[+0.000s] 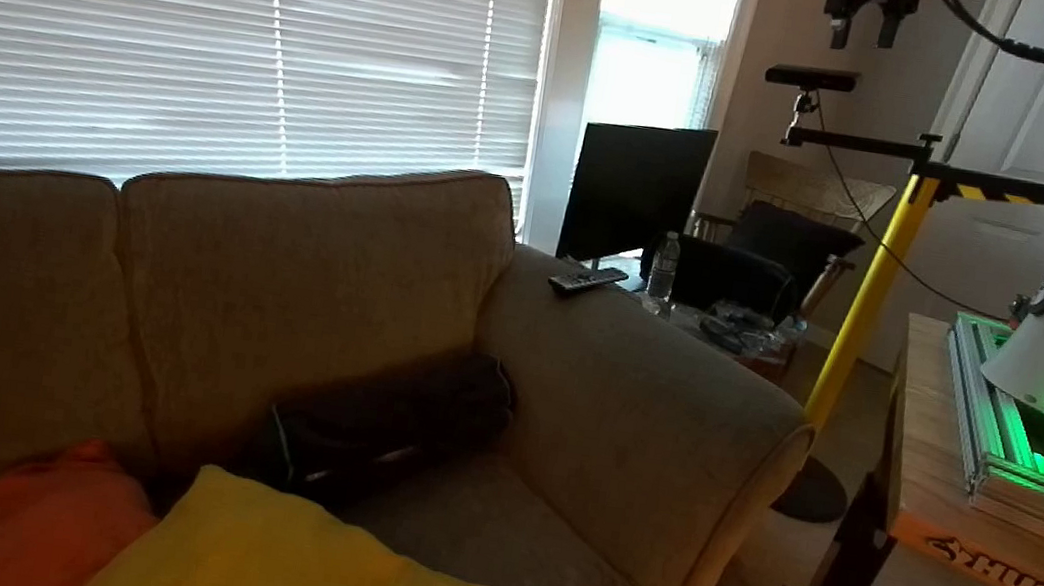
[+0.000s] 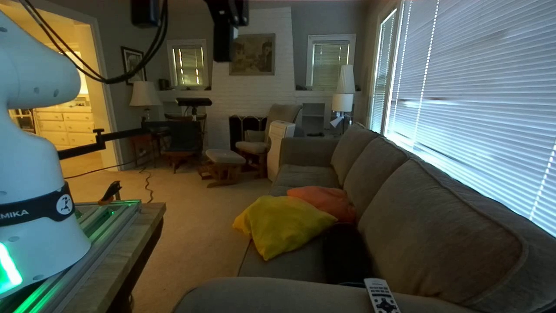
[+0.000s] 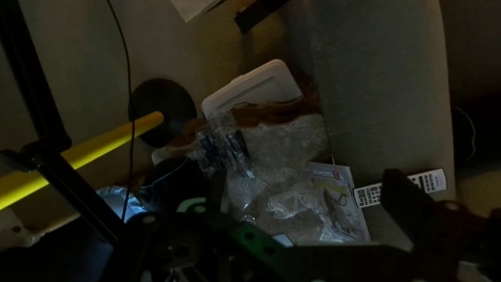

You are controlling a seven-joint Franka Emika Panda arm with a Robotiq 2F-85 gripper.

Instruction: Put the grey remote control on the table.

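The grey remote control (image 1: 587,280) lies flat on the sofa arm. It also shows in an exterior view (image 2: 382,296), cut off by the bottom edge, and in the wrist view (image 3: 428,181), where a finger hides its middle. The table (image 3: 289,139), with a stone-like top and wavy wooden edge, stands beside the sofa arm. Plastic wrapping and a book lie on it. My gripper (image 1: 862,41) is open and empty, high above the table area. It shows partly in an exterior view (image 2: 225,48), and its spread fingers show in the wrist view (image 3: 307,178).
A black monitor (image 1: 637,187) and a water bottle (image 1: 664,266) stand behind the sofa arm (image 1: 643,370). A yellow pole (image 1: 871,289) carries a camera (image 1: 811,77) below my gripper. Yellow (image 2: 282,224) and orange (image 2: 323,201) cushions lie on the sofa.
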